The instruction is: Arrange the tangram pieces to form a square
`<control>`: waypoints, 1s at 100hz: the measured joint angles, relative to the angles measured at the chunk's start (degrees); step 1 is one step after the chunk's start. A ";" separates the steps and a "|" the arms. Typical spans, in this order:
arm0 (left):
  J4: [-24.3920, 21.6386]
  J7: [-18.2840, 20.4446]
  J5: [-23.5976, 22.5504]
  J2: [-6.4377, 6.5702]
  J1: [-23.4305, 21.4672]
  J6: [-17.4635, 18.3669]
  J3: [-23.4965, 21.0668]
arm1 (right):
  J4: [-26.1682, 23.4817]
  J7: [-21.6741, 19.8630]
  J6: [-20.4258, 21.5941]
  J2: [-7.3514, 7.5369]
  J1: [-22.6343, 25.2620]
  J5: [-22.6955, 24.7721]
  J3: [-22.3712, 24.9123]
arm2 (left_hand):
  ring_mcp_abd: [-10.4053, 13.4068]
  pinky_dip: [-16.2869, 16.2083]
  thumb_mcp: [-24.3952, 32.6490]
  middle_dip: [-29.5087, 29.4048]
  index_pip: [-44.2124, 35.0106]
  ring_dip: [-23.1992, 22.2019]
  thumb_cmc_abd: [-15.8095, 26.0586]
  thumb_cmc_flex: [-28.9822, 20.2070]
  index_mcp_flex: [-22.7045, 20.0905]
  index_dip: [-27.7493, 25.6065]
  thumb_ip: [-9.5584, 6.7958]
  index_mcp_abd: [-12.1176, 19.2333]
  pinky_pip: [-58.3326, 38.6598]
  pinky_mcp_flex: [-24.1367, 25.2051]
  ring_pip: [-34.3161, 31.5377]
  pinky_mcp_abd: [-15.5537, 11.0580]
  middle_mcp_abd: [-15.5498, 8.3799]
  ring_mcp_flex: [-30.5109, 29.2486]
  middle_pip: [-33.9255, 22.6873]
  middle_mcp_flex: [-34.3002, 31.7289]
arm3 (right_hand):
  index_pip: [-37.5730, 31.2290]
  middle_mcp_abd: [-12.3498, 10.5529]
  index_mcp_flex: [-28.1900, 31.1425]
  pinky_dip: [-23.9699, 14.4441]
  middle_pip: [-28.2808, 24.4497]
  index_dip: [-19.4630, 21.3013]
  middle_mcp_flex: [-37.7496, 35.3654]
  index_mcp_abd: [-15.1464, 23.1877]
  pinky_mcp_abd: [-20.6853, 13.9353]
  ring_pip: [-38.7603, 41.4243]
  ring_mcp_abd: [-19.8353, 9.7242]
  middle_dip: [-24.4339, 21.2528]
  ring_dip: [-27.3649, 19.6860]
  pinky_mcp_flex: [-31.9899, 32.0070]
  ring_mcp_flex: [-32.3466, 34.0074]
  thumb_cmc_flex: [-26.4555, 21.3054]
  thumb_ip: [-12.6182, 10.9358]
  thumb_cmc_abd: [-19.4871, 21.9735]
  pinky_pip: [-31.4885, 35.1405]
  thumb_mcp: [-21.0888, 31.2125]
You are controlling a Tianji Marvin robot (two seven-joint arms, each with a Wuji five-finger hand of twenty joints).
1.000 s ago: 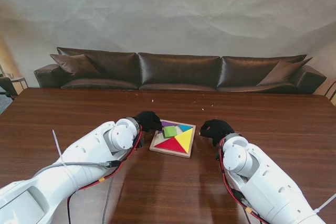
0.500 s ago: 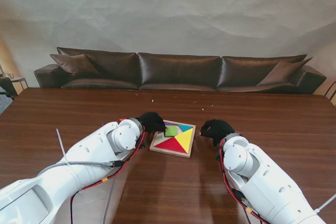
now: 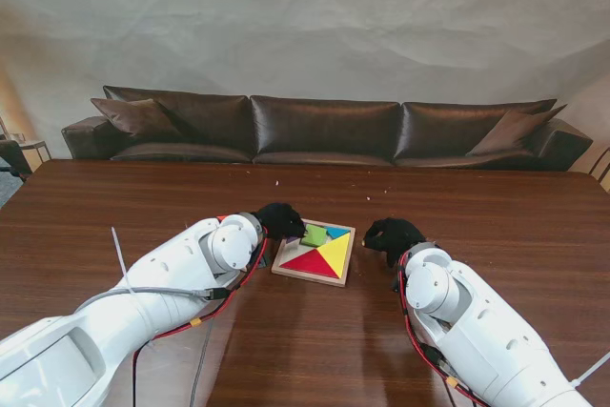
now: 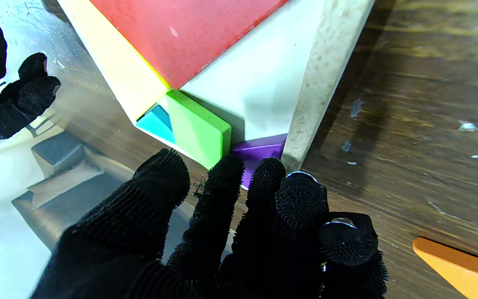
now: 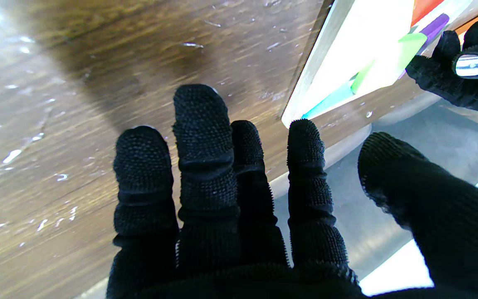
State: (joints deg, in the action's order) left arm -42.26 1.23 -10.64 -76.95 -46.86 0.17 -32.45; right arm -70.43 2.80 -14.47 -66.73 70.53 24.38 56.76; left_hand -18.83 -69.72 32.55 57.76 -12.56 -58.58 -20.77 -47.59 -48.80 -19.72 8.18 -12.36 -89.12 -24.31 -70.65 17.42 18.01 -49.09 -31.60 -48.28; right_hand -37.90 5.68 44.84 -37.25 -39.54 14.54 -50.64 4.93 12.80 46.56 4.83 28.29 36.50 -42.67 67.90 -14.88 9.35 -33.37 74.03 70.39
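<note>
A white wooden tray [image 3: 289, 269] holds a red triangle [image 3: 307, 261], a yellow triangle [image 3: 335, 253] and a blue piece [image 3: 336, 233]. The green square [image 3: 314, 234] sits tilted at the tray's far left part. In the left wrist view the green square [image 4: 195, 126] lies partly over the blue piece [image 4: 156, 122] and beside a purple piece [image 4: 259, 149]. My left hand [image 3: 281, 220] pushes its edge with the fingertips, the thumb apart from it. My right hand [image 3: 391, 235] rests open just right of the tray, fingers [image 5: 206, 137] spread near the tray corner [image 5: 305, 95].
An orange piece [image 4: 459, 265] lies on the dark wooden table [image 3: 305, 350] outside the tray, close to my left hand. Bare white tray floor [image 4: 259, 83] shows between the red triangle and the tray rim [image 4: 326, 74]. A brown sofa [image 3: 324, 131] stands beyond the table.
My left hand has moved to the right and a little farther from me, and the green square has travelled with it over the tray. The right hand has stayed put.
</note>
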 measured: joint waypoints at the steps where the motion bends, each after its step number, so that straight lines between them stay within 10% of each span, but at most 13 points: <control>1: 0.04 0.00 0.01 -0.03 0.03 0.02 0.02 | 0.00 -0.01 0.00 0.00 0.00 0.00 0.01 | 0.00 0.00 0.12 0.00 0.00 0.00 0.00 0.00 0.00 0.04 -0.52 -0.05 0.00 0.00 -0.01 0.00 0.01 0.00 0.00 0.00 | 0.00 0.00 0.00 0.00 0.00 0.00 0.00 0.00 0.00 0.00 0.00 0.00 0.00 0.00 0.00 0.00 0.00 0.00 0.00 0.00; 100: 3.73 0.27 0.26 -1.92 2.14 1.92 2.16 | 0.39 -0.21 -0.20 -0.04 -0.15 -0.70 0.15 | -0.01 -0.75 0.85 0.58 1.37 -0.51 0.00 0.66 2.80 2.56 -1.04 -2.54 1.10 0.95 -0.20 0.00 0.57 0.66 -0.40 1.15 | 0.00 0.00 0.00 0.00 0.00 0.00 0.00 -0.01 0.00 0.01 0.00 -0.01 0.00 0.00 0.00 0.00 0.00 0.00 0.00 0.00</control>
State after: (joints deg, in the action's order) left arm -38.54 1.50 -10.37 -78.87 -44.72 2.09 -30.29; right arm -70.04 2.59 -14.66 -66.77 70.38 23.68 56.91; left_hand -18.84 -70.47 33.41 58.34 -11.18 -59.09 -20.77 -46.93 -46.01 -17.16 7.14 -14.91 -88.03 -23.36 -70.86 17.42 18.57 -48.42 -32.00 -47.13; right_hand -37.91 5.68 44.84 -37.25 -39.54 14.54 -50.64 4.92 12.80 46.57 4.83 28.28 36.50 -42.67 67.90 -14.88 9.35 -33.37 74.03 70.39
